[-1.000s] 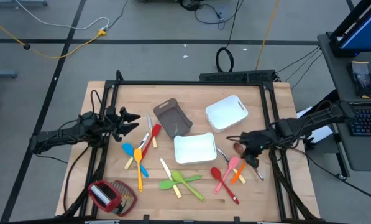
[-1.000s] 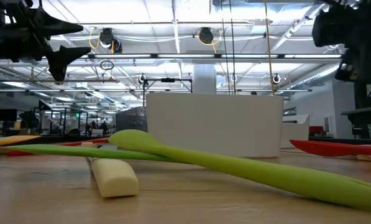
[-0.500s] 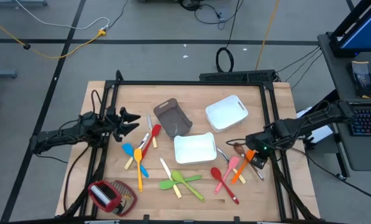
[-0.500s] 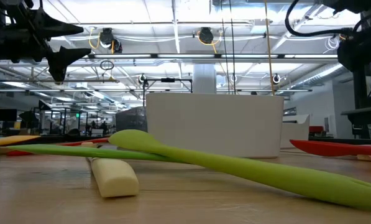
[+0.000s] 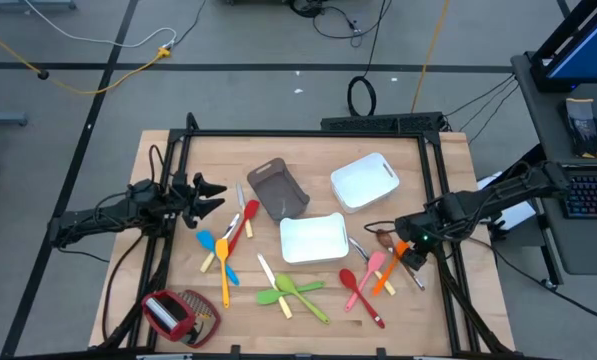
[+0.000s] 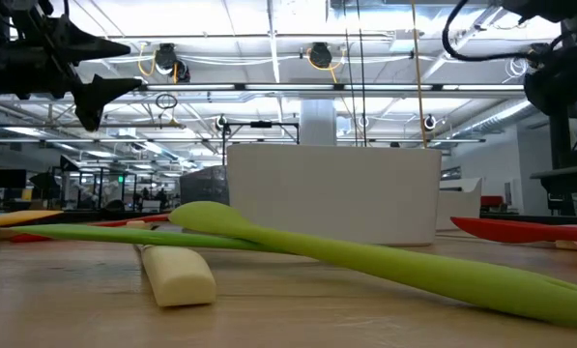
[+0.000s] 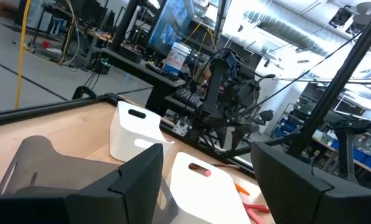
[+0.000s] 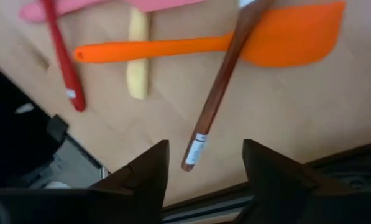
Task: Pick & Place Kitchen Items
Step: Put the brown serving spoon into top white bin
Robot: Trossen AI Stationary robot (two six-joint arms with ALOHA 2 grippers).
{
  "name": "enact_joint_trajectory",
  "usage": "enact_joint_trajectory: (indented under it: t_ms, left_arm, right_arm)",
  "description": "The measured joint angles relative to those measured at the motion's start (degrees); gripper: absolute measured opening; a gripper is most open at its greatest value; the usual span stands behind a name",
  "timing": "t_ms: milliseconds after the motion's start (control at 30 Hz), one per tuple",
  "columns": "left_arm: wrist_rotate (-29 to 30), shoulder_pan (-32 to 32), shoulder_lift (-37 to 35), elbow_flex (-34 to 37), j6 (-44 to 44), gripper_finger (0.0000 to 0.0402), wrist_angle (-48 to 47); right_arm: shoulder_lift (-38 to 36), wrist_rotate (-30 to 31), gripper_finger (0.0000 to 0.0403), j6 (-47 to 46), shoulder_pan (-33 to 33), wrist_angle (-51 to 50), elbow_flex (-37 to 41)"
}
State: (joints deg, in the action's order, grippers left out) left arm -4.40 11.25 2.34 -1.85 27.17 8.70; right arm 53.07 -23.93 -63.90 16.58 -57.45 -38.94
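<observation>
Small utensils lie flat on the wooden table. At the right are a brown spoon [image 5: 383,240], an orange spatula [image 5: 390,268], a pink spatula [image 5: 370,268] and a red spoon [image 5: 350,283]. My right gripper [image 5: 406,255] hangs open over them, slanting down. In its wrist view the brown spoon's handle [image 8: 219,93] lies across the orange spatula [image 8: 284,43], its free end below the gap between my fingers [image 8: 204,155]. Green spoons [image 5: 293,290] lie at the front middle, blue, yellow and red ones [image 5: 223,250] at the left. My left gripper [image 5: 216,195] waits open above the left side.
Two white trays [image 5: 313,240] [image 5: 363,180] and a grey-brown tray [image 5: 278,188] stand mid-table. A red-and-silver thing with a woven part [image 5: 178,312] sits at the front left. A pale knife handle [image 8: 137,62] and a red handle [image 8: 61,56] lie beside the orange spatula, right of the table's middle.
My right gripper has rolled about its own line and tipped further down over the utensils at the right, shifting sideways and lower. The orange spatula's blade, covered by the gripper before, now shows beside it in the high view.
</observation>
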Motion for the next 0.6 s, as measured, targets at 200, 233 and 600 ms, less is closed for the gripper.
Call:
enact_joint_trajectory:
  t_ms: [200, 233, 600]
  left_arm:
    - [0.0, 0.0, 0.0, 0.0, 0.1, 0.0250, 0.0]
    - [0.0, 0.0, 0.0, 0.0, 0.1, 0.0250, 0.0]
    - [0.0, 0.0, 0.0, 0.0, 0.1, 0.0250, 0.0]
  right_arm:
    - [0.0, -0.2, 0.0207, -5.4, 0.0, 6.5, 4.3]
    - [0.0, -0.2, 0.0205, -6.1, 0.0, 7.7, 4.8]
    - [0.5, -0.4, 0.0190, -8.6, 0.1, 11.6, 6.4]
